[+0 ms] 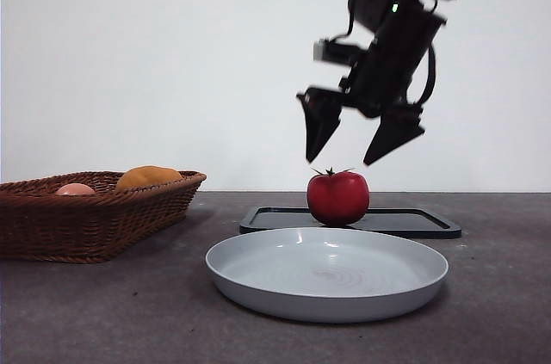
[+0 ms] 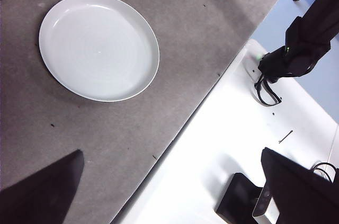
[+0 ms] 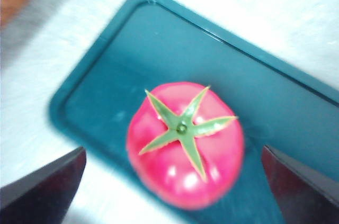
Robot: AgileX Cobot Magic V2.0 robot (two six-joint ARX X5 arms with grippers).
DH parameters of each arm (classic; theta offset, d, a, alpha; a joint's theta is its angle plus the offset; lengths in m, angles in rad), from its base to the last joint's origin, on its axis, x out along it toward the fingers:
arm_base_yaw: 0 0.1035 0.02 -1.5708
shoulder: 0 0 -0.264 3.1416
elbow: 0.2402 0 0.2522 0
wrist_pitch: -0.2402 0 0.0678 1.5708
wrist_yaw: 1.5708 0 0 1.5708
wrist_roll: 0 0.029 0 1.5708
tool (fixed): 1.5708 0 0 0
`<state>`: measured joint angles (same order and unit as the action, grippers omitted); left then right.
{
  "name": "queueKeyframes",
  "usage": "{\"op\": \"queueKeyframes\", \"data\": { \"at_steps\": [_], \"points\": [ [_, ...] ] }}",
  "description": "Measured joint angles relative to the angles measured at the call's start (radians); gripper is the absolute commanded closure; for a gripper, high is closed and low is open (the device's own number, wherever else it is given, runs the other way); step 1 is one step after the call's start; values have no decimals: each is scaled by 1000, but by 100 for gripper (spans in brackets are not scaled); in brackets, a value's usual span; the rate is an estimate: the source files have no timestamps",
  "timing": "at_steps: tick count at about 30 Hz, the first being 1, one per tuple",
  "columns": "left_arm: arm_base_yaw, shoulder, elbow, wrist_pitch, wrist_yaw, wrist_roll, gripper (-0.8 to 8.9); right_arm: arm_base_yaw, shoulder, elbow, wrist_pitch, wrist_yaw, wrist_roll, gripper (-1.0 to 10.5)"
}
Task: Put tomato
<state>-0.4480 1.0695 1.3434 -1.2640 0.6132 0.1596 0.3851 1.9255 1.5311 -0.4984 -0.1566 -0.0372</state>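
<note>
The glossy red tomato (image 1: 338,197) with a green spiky stem stands on a flat dark tray (image 1: 422,224) behind the grey plate (image 1: 327,272). My right gripper (image 1: 351,154) hangs open just above the tomato, one jaw to each side of it, not touching. In the right wrist view the tomato (image 3: 185,144) lies between the open jaws on the dark tray (image 3: 132,60). My left gripper (image 2: 169,181) is open and empty, high over the table, with the grey plate (image 2: 98,46) below it.
A brown wicker basket (image 1: 86,218) stands at the left with an orange-yellow fruit (image 1: 148,177) and a pale pink fruit (image 1: 75,189) in it. The table's edge (image 2: 206,97) and a white surface with dark equipment (image 2: 296,54) show in the left wrist view.
</note>
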Motion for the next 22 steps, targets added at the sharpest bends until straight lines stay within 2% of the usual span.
{"op": "queueKeyframes", "data": {
  "at_steps": [7,22],
  "points": [
    [0,0,0,0,0,0,224,0,-130,0,-163,-34,1,403],
    [0,0,0,0,0,0,224,1,-565,0,-549,-66,4,403]
  ]
}}
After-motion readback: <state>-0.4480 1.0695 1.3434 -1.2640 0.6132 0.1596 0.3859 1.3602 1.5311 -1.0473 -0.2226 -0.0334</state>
